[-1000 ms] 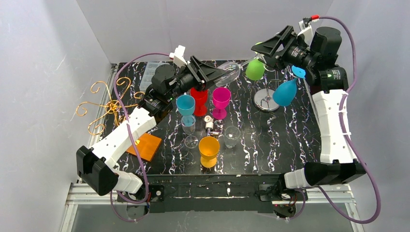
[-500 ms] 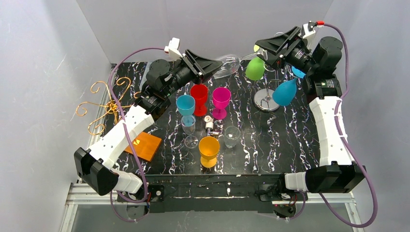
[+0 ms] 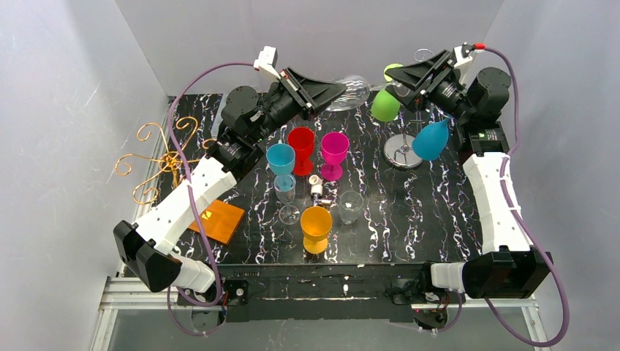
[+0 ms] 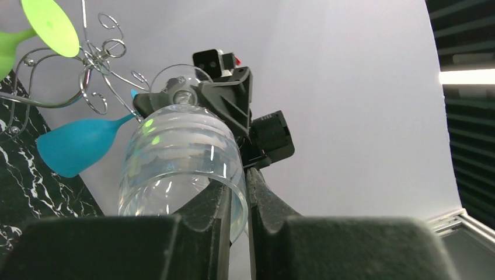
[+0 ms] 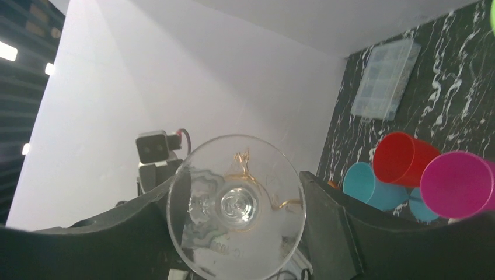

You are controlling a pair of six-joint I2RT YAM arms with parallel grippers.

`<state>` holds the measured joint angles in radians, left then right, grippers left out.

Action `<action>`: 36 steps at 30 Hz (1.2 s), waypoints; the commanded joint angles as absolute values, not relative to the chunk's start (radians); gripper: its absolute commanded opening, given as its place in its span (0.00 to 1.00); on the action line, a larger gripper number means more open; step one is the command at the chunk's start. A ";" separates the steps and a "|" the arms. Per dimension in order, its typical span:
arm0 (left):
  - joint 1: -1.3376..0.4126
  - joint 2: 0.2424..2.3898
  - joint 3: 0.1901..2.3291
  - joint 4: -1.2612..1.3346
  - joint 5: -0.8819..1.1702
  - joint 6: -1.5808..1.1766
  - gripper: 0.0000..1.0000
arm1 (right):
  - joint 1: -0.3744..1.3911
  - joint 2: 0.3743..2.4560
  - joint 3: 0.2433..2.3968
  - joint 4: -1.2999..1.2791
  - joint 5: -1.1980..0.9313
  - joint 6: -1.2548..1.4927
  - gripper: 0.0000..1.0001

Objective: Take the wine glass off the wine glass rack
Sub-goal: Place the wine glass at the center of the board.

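Observation:
The clear wine glass (image 3: 352,91) lies sideways in the air at the back, between my two grippers. My left gripper (image 3: 341,89) is shut on its rim; in the left wrist view one finger is inside the bowl (image 4: 175,163) and one is outside, with the left gripper (image 4: 246,192) pinching the wall. My right gripper (image 3: 392,73) holds the other end; in the right wrist view the round foot (image 5: 236,204) spans the gap of the right gripper (image 5: 239,219) and touches both fingers. The silver wire rack (image 3: 402,152) stands just below, with a green glass (image 3: 385,107) and a blue glass (image 3: 430,140) hanging on it.
Red (image 3: 300,142), magenta (image 3: 335,150), blue (image 3: 280,158) and orange (image 3: 316,225) cups and small clear cups (image 3: 351,205) stand mid-table. A gold wire rack (image 3: 157,157) and an orange square (image 3: 219,219) are at the left. A clear box (image 5: 385,79) lies at the back.
My left gripper has risen toward the back right and closed on the glass's rim. My right gripper has stayed in place, and the clear glass sits higher.

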<state>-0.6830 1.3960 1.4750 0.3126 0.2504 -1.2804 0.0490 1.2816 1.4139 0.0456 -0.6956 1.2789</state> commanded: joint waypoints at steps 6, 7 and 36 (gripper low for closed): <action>-0.726 1.400 1.529 0.419 0.213 -1.251 0.00 | 0.086 1.214 1.403 0.063 -0.807 1.234 0.40; -0.729 1.398 1.526 0.418 0.213 -1.248 0.00 | 0.086 1.212 1.406 0.050 -0.803 1.223 0.41; -0.755 1.355 1.582 0.172 0.173 -1.016 0.00 | 0.086 1.167 1.657 -0.658 -0.542 0.702 0.98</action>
<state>-0.7528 1.4025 1.5185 0.2127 0.2058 -1.0943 0.0872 1.2182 1.5951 -0.5461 -0.5949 0.8116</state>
